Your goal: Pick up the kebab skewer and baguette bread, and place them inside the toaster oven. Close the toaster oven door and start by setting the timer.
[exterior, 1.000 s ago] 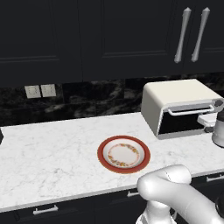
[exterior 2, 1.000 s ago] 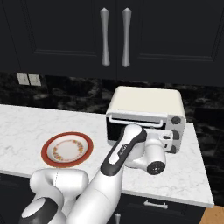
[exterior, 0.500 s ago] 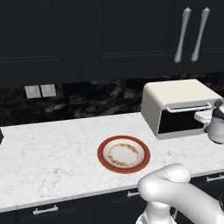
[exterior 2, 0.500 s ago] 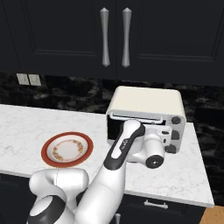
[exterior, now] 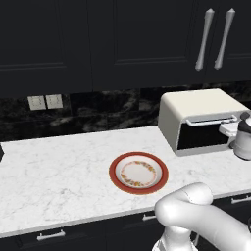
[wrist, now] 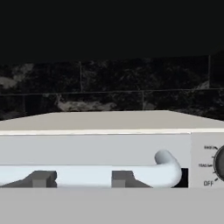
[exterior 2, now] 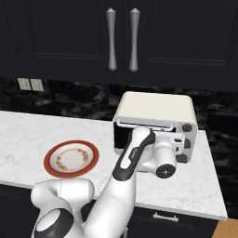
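We judge the toaster oven door point(exterior: 202, 138) to be up and shut, so the step in hand is the timer. The end effector point(wrist: 82, 179) sits right at the front of the toaster oven point(exterior: 196, 105), level with its silver handle point(wrist: 87, 174). Its two tips stand apart and released, with nothing between them. The timer knob point(wrist: 220, 162) lies on the oven's right, so we should slide along the front, square up on the knob, pinch it evenly and turn without dragging the oven.

The kebab skewer and baguette bread are nowhere on show. The plate point(exterior: 115, 171) left of the oven is bare, so we take them to be inside.

The oven stands on a white marble tabletop point(exterior: 59, 166), with dark cabinets point(exterior: 122, 39) above it and black backsplash point(exterior: 108, 108) behind.
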You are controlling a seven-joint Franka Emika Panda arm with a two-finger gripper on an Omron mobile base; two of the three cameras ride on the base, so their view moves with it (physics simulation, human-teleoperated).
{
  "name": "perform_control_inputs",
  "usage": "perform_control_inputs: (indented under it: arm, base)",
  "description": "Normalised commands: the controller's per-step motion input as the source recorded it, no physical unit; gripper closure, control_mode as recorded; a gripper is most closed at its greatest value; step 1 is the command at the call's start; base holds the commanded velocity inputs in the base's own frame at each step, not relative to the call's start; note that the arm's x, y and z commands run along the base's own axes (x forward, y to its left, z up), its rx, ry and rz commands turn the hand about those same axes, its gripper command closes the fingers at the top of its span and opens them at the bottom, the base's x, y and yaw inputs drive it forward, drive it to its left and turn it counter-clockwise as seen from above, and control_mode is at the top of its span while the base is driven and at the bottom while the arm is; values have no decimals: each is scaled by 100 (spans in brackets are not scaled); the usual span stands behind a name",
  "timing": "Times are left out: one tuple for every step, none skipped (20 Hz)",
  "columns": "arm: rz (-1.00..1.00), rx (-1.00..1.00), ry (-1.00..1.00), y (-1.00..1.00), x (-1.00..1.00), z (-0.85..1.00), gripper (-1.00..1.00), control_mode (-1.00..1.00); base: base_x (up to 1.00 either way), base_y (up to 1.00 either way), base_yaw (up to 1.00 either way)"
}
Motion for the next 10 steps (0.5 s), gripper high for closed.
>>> perform_control_inputs:
  arm:
    - [0, 0, 0, -6, -34, 0, -100, -100]
    - [0, 0, 0, -21, -52, 0, -100, -100]
    - [0, 0, 0, -36, -66, 0, -100, -100]
    - [0, 0, 0, -43, -72, 0, -100, -100]
    - [0, 0, 2, -46, -79, 0, -100, -100]
    - [0, 0, 3, -51, -81, 0, -100, -100]
    - [0, 0, 2, -54, -84, 0, -100, -100]
    - [0, 0, 2, -59, -81, 0, -100, -100]
    - [0, 0, 4, -57, -80, 0, -100, -100]
    - [0, 0, 5, -62, -81, -2, -100, -100]
  base:
    - [0, 0, 0]
    - [0, 0, 0]
    - [0, 0, 0]
    - [0, 0, 0]
    - [0, 0, 0]
    - [0, 0, 0]
    - [0, 0, 0]
    - [0, 0, 0]
    - [0, 0, 0]
    - [0, 0, 0]
